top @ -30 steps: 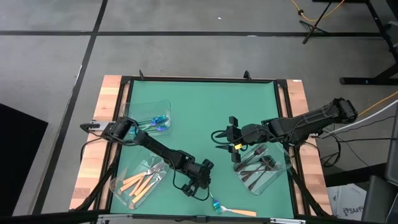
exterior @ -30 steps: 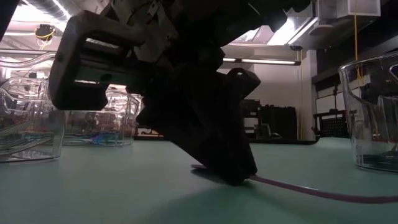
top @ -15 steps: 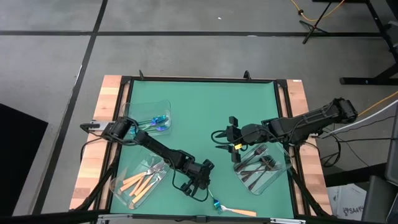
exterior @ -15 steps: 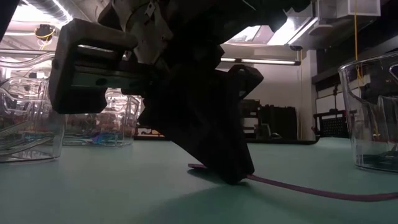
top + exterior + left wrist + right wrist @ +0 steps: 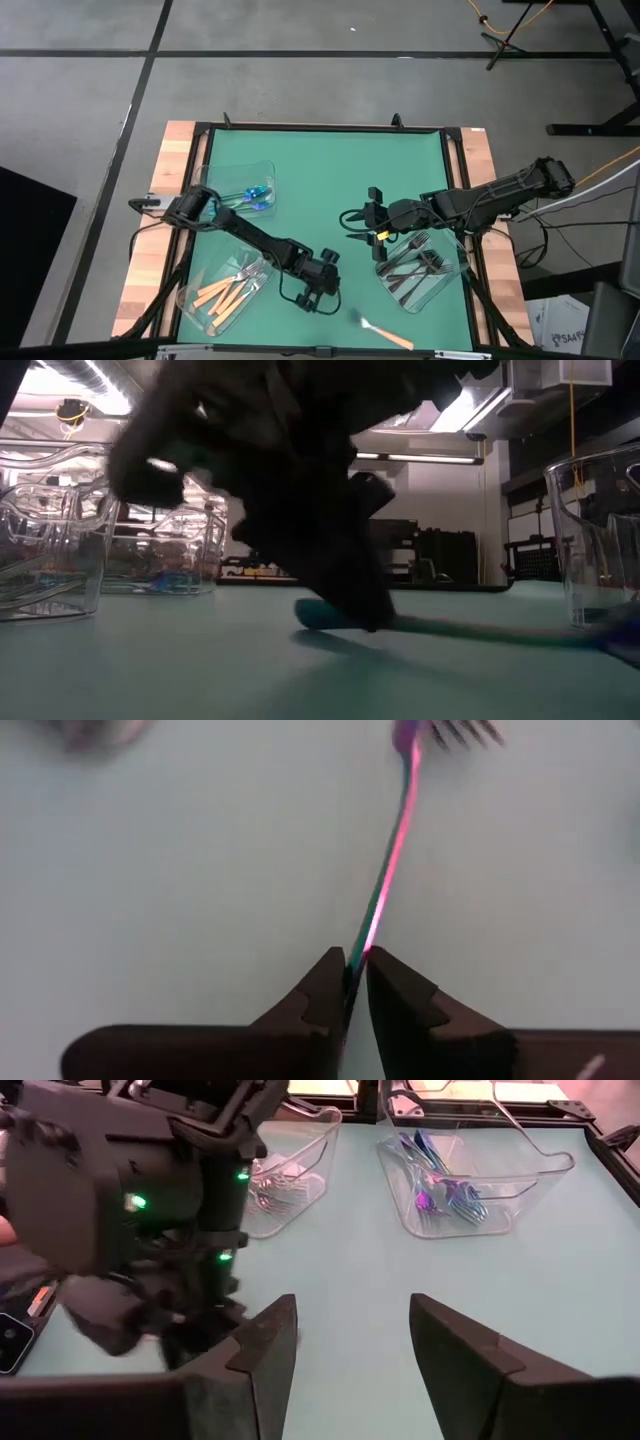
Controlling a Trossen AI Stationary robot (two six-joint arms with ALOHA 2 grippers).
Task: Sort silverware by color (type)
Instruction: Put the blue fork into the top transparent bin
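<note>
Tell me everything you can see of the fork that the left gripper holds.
The fork is slim, with an iridescent handle that glints blue-green and pink, and metal tines at the far end. The left gripper is shut on the handle's end, its two dark fingers pinching it. The fork points straight away from the gripper, over the green table. Whether it touches the table I cannot tell.
</note>
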